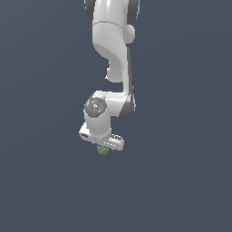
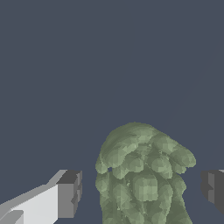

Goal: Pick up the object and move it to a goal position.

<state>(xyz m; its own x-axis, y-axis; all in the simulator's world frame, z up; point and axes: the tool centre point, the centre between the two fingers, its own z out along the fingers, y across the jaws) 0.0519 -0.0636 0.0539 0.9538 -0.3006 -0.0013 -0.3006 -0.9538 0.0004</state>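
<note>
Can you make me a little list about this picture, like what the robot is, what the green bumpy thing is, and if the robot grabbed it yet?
robot: one white arm, reaching down
gripper: open, a finger on each side of the lump
fingers: gaps show between them and the lump
green lump: olive-green, knobbly, between the fingers
grabbed yet: no, not squeezed
floor: plain dark grey-blue

The arm (image 1: 113, 41) is glossy white with rounded casings and dark grey bands at the joints. The white hand (image 1: 102, 138) is boxy, with square dark grey fingertips (image 2: 70, 192).
</note>
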